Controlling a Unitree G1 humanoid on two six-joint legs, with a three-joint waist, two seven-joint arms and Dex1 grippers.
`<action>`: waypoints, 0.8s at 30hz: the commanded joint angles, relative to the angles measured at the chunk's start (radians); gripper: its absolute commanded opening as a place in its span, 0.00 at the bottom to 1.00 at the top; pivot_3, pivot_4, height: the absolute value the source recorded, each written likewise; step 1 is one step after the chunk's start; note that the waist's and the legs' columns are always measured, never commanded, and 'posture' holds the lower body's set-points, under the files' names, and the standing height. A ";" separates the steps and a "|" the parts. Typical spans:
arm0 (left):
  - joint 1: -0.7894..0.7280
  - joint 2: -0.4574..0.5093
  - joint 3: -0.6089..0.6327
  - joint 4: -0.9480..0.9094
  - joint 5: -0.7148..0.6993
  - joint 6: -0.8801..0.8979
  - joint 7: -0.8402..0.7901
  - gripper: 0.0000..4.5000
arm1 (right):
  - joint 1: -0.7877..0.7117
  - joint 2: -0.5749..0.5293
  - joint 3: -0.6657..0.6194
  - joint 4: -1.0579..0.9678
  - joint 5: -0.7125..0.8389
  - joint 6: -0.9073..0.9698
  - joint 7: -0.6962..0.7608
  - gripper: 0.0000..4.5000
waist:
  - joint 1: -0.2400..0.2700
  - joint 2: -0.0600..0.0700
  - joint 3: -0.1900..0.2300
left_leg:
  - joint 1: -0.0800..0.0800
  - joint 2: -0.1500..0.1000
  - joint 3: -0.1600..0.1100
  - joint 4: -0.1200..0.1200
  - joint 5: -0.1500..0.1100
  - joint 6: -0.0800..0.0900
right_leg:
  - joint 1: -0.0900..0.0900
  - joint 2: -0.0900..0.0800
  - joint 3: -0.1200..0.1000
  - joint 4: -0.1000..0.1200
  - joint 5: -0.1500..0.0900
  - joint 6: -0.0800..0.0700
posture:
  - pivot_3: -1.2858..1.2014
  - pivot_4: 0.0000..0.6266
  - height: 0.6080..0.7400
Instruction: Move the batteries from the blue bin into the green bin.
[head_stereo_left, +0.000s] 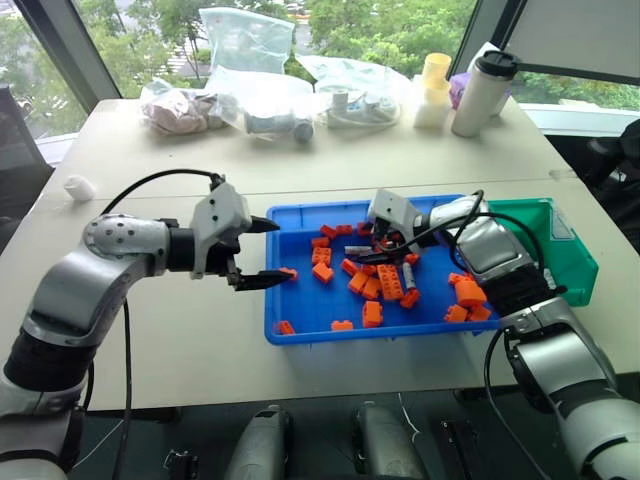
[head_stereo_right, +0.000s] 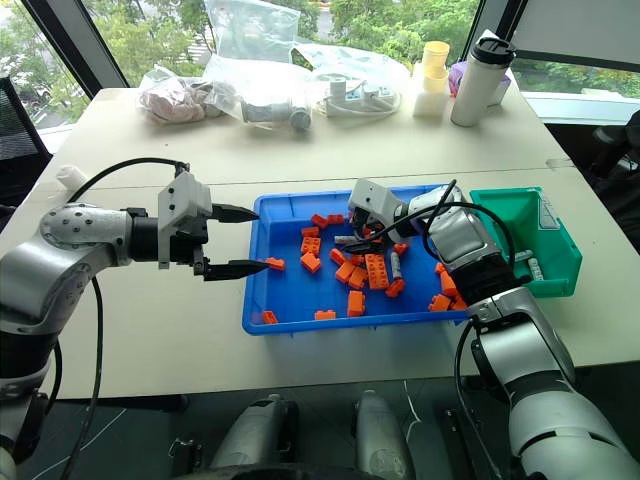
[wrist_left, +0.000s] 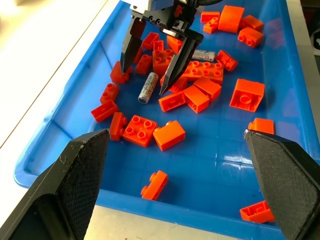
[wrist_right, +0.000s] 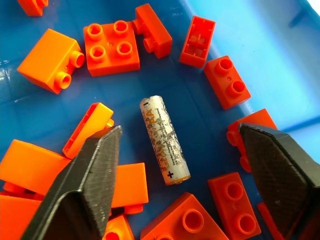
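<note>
In the left eye view, the wide, shallow bright-blue plastic bin (head_stereo_left: 300, 325) sat at the centre of the pale surface (head_stereo_left: 180, 350), scattered with orange toy building bricks (head_stereo_left: 391, 282). The left hand (head_stereo_left: 262, 252) hovered at the bin's left edge, its two black fingers spread apart and holding nothing. The right hand (head_stereo_left: 381, 241) reached into the upper middle of the bin among the bricks. The small, deep green plastic bin (head_stereo_left: 570, 262) stood touching the blue bin's right side. A white insulated tumbler with a black lid (head_stereo_left: 482, 92) and clear plastic bags (head_stereo_left: 250, 70) lay along the top of the frame.

In the right eye view, a small grey-silver cylindrical battery (head_stereo_right: 396, 265) lay just right of centre in the blue bin, among the bricks, and two more batteries (head_stereo_right: 535, 267) lay inside the green bin at the right.

In the left wrist view, the left hand's fingers stood wide apart at the lower corners. At the upper centre, the right hand pointed down with its fingers apart on either side of a battery lying on the blue floor.

In the right wrist view, a silver battery lay at the centre of the frame on the bin floor, ringed by orange bricks. The right hand's fingers rose on either side of it, well apart and not touching it.
</note>
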 joint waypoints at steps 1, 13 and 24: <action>-0.005 -0.002 0.013 -0.014 0.005 -0.022 0.004 1.00 | -0.021 0.008 -0.014 0.016 -0.005 0.019 -0.011 0.86 | 0.000 0.000 0.000 | 0.000 0.000 0.000 0.000 0.000 0.000 | 0.000 0.000 0.000 0.000 0.000 0.000 | 0.52 0.24 1.00; -0.014 -0.009 0.009 -0.009 0.016 -0.024 0.001 1.00 | 0.009 -0.002 0.020 -0.020 -0.019 -0.014 0.063 0.44 | 0.000 0.000 0.000 | 0.000 0.000 0.000 0.000 0.000 0.000 | 0.000 0.000 0.000 0.000 0.000 0.000 | 0.52 0.24 1.00; -0.014 -0.001 0.018 -0.021 0.014 -0.015 0.001 1.00 | -0.025 -0.013 -0.112 -0.059 0.064 0.054 0.030 0.01 | 0.000 0.000 0.000 | 0.000 0.000 0.000 0.000 0.000 0.000 | 0.000 0.000 0.000 0.000 0.000 0.000 | 0.52 0.24 1.00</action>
